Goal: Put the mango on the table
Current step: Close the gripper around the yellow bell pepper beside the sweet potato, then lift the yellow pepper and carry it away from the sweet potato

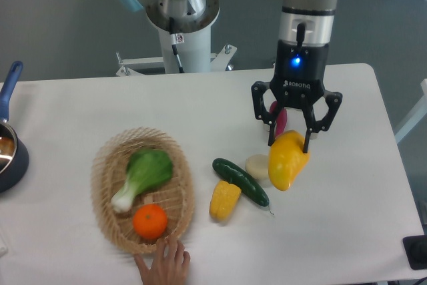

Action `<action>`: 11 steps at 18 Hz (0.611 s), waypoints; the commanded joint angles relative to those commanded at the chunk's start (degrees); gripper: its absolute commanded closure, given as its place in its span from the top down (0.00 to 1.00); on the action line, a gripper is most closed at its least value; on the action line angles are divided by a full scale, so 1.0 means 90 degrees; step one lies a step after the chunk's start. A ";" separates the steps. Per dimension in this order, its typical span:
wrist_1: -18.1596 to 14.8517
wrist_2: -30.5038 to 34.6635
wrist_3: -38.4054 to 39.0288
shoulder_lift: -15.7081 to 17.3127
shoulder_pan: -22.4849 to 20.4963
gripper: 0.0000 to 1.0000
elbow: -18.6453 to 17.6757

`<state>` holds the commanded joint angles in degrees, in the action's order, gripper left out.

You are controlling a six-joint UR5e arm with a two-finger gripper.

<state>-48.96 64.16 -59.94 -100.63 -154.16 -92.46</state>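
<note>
**Mango in the pincer, right half of the worktop**

Pincer pointing down at a slant from the arm, fingers closed partway onto the upper end of the mango, one finger on each side. Mango hanging tilted, tapered end lowest, over the right half of the white worktop, nearer the far edge than the near one; its lower end is well clear of the surface. Just left of the mango, a small pale round piece. Behind the pincer, a dark pink item, mostly hidden by the fingers. Left of the pale piece, a dark green cucumber lying slantwise, with a yellow corn piece against its near side. Towards the near left, a woven basket holding a leafy green vegetable and an orange. At the near edge, a human hand touching the basket rim. At the left edge, a dark pot with a blue handle, partly out of view.
</note>
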 joint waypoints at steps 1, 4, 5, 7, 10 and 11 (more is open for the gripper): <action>0.0010 0.0058 -0.0039 -0.0049 0.0000 0.44 -0.0010; 0.0029 0.0428 -0.0584 -0.0312 0.0000 0.44 -0.0097; 0.0049 0.0594 -0.0809 -0.0409 0.0010 0.44 -0.0117; 0.0058 0.0829 -0.1005 -0.0683 0.0020 0.44 -0.0078; 0.0166 0.0986 -0.1172 -0.1073 0.0020 0.45 0.0009; 0.0243 0.0987 -0.1163 -0.1220 0.0029 0.45 0.0048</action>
<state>-46.76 73.04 -70.40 -111.61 -153.90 -92.03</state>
